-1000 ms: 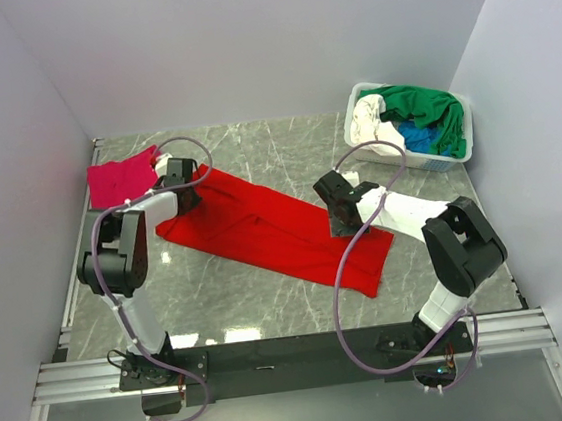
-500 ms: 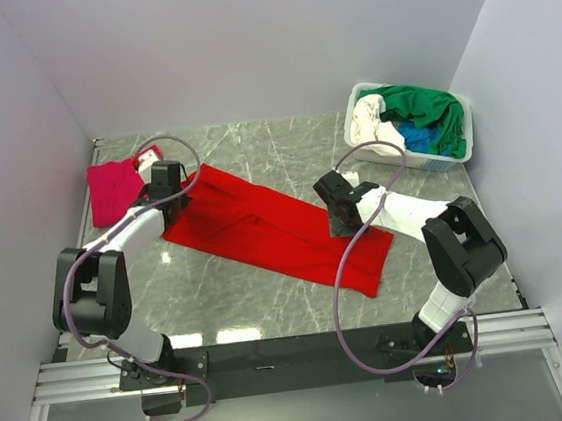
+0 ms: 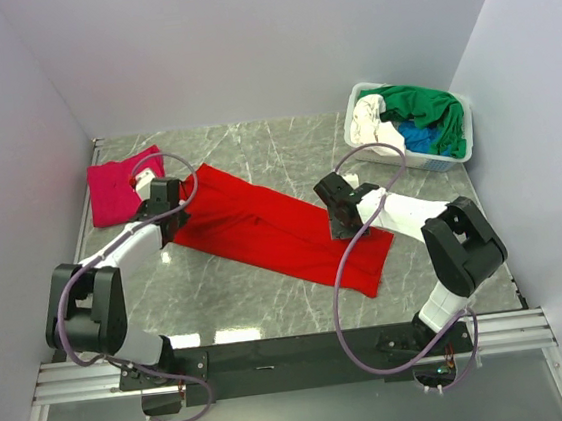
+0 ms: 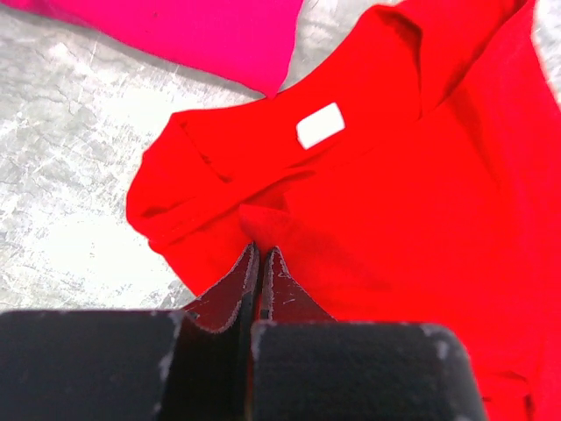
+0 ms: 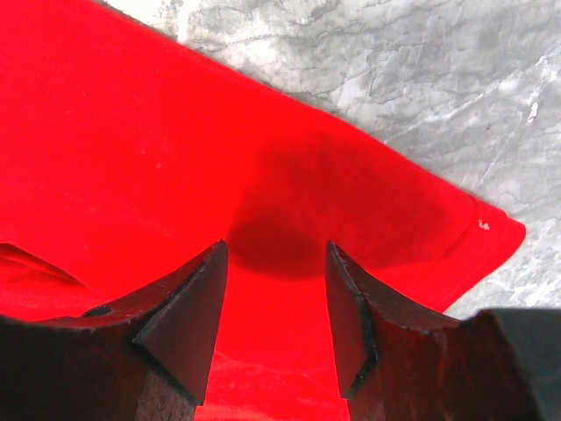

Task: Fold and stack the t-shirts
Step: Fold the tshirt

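Judging from the layout, the fold would go best if the left gripper (image 4: pixel 260 254) lifted the collar end low and carried it straight toward the hem while the other end was pinned. It was clamped on a ridge of the red t-shirt (image 4: pixel 394 175) at its fingertips, the magenta t-shirt (image 4: pixel 202 35) just beyond. The right gripper (image 5: pixel 276 250) stood with jaws well apart directly over the hem end, grasping nothing; whether it touched the cloth could not be told.
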Controlling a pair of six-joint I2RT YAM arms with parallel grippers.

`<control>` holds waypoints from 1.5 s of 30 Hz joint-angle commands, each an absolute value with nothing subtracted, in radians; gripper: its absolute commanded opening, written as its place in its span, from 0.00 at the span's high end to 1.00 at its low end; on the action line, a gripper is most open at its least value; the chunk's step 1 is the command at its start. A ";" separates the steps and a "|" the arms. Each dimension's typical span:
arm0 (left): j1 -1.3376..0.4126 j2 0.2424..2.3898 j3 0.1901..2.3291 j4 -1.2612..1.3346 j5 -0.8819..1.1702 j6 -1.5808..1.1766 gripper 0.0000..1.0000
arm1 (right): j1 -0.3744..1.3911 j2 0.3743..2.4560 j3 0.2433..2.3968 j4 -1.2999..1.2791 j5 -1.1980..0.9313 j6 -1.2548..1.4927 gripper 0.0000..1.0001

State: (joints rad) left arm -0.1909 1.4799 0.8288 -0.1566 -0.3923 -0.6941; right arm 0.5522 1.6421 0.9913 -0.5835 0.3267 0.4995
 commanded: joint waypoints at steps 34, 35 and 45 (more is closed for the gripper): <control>-0.459 1.548 0.831 -0.169 -0.433 -0.772 0.69 | 0.629 1.617 1.003 -0.561 0.324 0.499 0.45; -0.460 1.558 0.833 -0.163 -0.428 -0.773 0.69 | 0.630 1.617 1.002 -0.563 0.325 0.499 0.45; -0.468 1.582 0.850 -0.175 -0.498 -0.790 0.67 | 0.630 1.626 1.005 -0.563 0.328 0.497 0.45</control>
State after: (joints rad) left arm -0.4606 1.6035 0.8200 -0.1829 -0.4561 -0.7738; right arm 0.6205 1.6382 0.9947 -0.5827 0.3065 0.4995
